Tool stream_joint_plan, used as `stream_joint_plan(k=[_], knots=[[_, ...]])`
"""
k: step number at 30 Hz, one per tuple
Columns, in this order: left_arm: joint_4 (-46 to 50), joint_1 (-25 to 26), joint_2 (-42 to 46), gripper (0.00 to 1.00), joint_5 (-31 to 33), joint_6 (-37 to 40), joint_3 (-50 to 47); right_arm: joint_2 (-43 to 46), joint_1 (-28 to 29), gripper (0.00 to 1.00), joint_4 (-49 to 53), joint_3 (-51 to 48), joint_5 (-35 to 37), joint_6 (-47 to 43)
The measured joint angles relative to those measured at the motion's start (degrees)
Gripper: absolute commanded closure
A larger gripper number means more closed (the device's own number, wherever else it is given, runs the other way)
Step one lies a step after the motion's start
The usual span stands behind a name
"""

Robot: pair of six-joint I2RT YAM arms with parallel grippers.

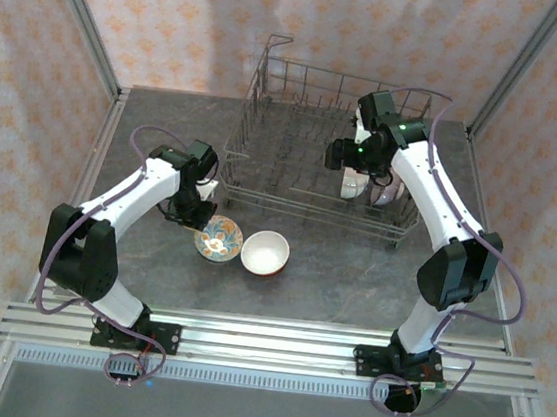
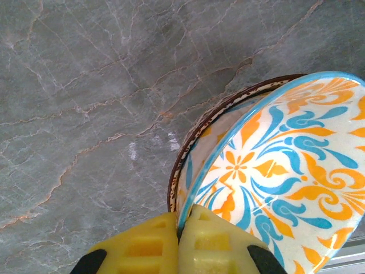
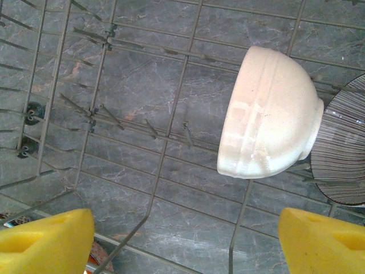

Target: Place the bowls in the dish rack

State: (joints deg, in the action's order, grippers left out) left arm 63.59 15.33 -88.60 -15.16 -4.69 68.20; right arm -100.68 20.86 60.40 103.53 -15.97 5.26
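Observation:
My left gripper [image 2: 181, 228] is shut on the rim of an orange-and-blue floral bowl [image 2: 285, 165], which is tilted above a second, brown-rimmed bowl [image 2: 183, 154]. From above, that left gripper [image 1: 197, 214] and floral bowl [image 1: 220, 238] sit in front of the dish rack [image 1: 265, 147]. Beside them stands a bowl [image 1: 265, 252] that is white inside with an orange outside. My right gripper [image 3: 185, 245] hangs open above the dish rack [image 3: 165, 142], holding nothing. A cream-pink bowl [image 3: 268, 120] leans on its side in the tines, with a dark striped bowl [image 3: 342, 154] next to it.
My right arm reaches over the rack, which has tall wire sides and a raised corner loop [image 1: 277, 42]. The grey marbled table [image 1: 351, 277] stretches in front of the rack. Patterned walls close the cell on three sides.

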Motion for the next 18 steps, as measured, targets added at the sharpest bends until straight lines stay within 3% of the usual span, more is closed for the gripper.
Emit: stream_joint_plan(k=[18], knots=[[0.5,0.0,6.6,1.0,-1.0,-1.3,1.2,-0.2,0.2,0.16,0.0,0.6,-0.9,0.0]])
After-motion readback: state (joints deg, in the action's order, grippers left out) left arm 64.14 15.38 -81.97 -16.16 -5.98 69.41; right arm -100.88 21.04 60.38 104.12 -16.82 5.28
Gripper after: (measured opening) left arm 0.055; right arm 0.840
